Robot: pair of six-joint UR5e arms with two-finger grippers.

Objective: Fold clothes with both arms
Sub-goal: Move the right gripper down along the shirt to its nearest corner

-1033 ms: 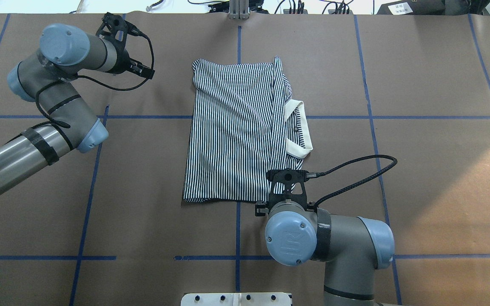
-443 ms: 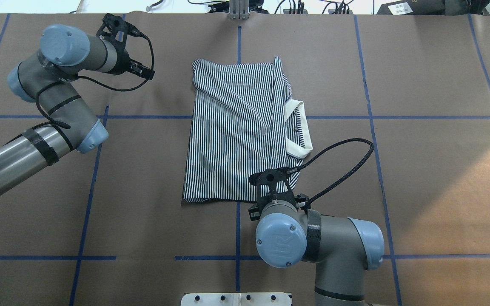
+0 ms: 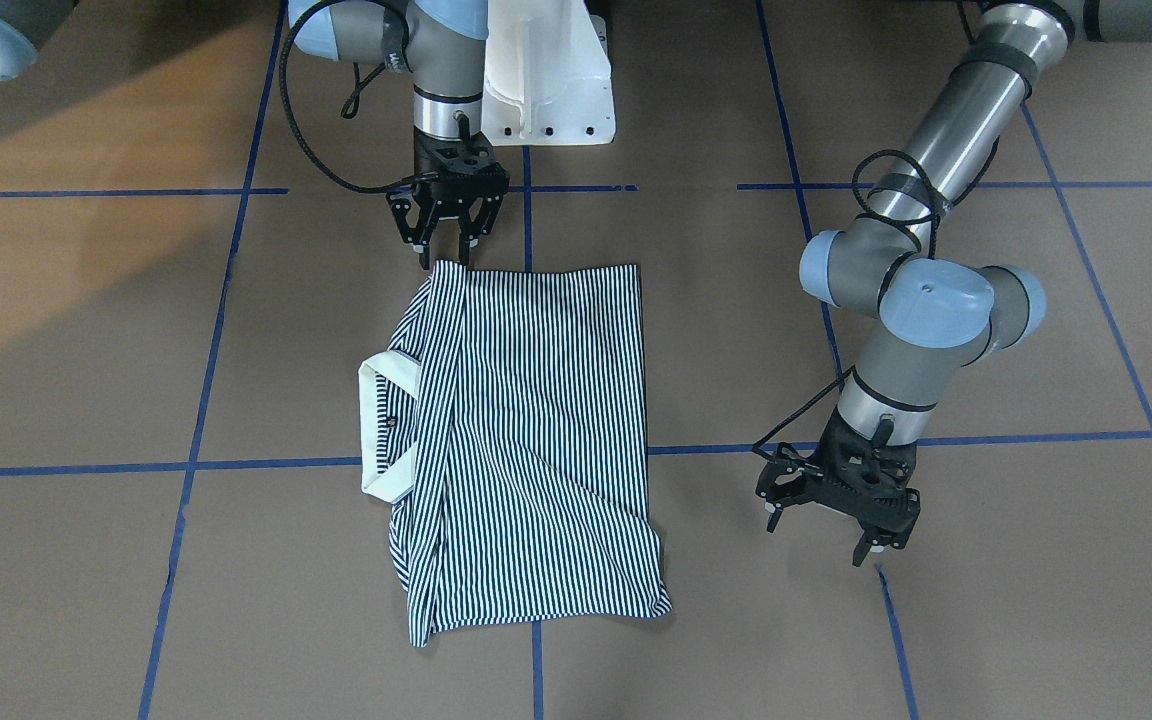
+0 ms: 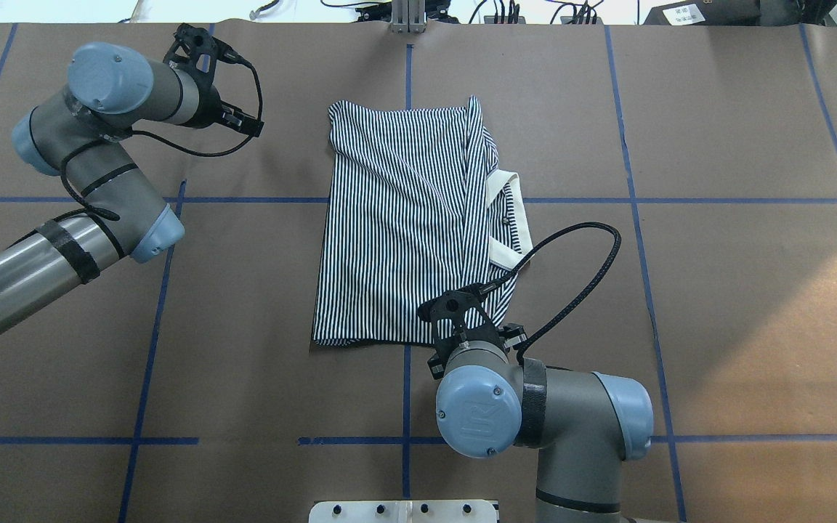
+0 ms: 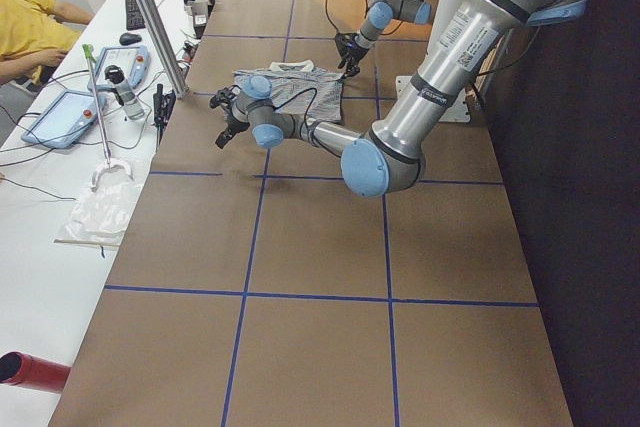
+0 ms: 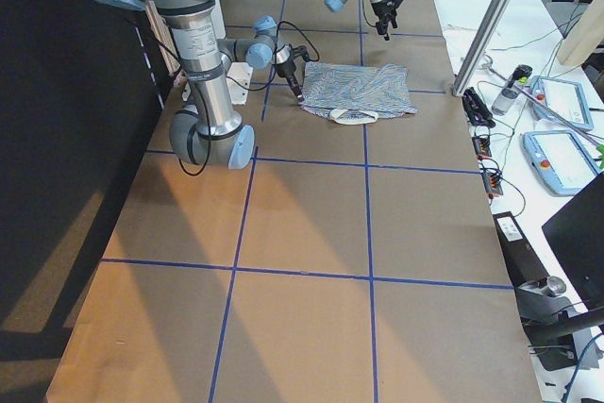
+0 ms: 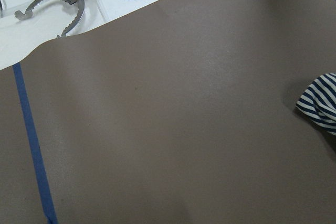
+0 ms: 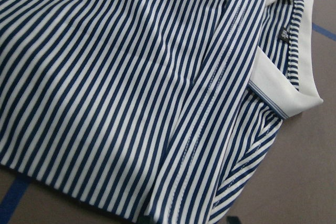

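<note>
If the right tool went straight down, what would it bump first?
Probably the striped shirt, at its edge nearest the robot. The right tool points down right there, though height is unclear.

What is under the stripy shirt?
The shirt lies flat on the brown table. Blue tape lines run under its edges. Anything else beneath is covered by the cloth, so it cannot be seen.

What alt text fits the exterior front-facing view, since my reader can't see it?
A navy-and-white striped polo shirt, folded with its cream collar showing, lies on a brown papered table. The black right gripper, fingers open, points at its robot-side corner; the left gripper hangs open apart.
</note>
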